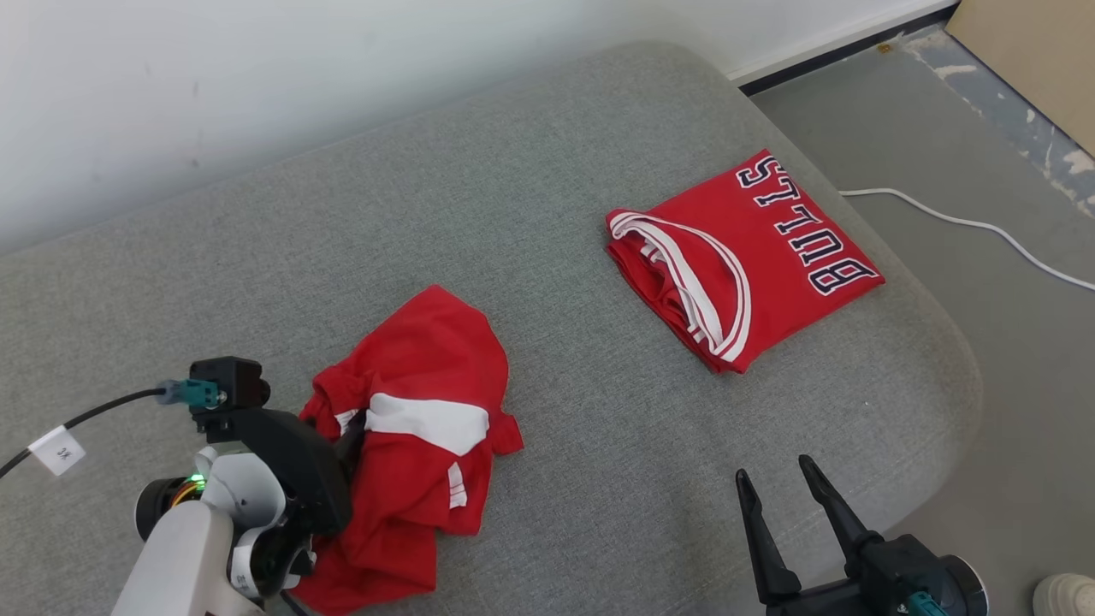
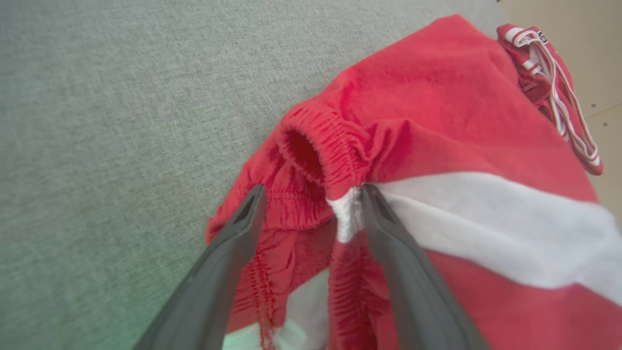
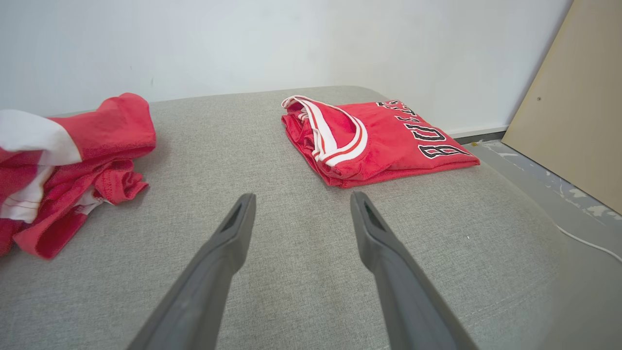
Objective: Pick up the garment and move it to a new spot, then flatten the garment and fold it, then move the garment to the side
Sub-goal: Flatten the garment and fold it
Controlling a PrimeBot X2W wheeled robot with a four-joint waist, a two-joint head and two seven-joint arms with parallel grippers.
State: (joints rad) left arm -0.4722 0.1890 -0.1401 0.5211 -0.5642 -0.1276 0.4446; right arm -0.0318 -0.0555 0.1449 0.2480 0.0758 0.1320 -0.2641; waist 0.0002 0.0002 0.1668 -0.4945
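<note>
Your crumpled garment (image 1: 411, 385), red shorts with a broad white band, lies in a loose heap on the near-left part of a grey cushion (image 1: 556, 171). It is well apart from a folded jersey (image 1: 753, 257), also red with dark lettering, which sits squared off near the far-right edge. Your left gripper (image 2: 311, 187) is down at the heap's left side, jaws spread wide and holding nothing. In the left wrist view its two dark fingers straddle a raised ridge of gathered waistband (image 2: 335, 141), one finger over red cloth on one side and the other touching or just beside the end of the white band. That placement looks chosen so the jaws can shut on a thick, bunched fold rather than a single slack layer, which should lift the heap more securely. Your right gripper (image 1: 774, 469) hovers above bare cushion at the near right, jaws likewise wide apart and empty, and close to neither the heap nor the jersey. It seems parked out of the way, ready to help with flattening. The task is already under way, with nothing lifted and nothing flattened. The open stretch of cushion in the middle is the likely new spot. Be aware that gripping the waistband alone may leave the legs trailing and dragging.
</note>
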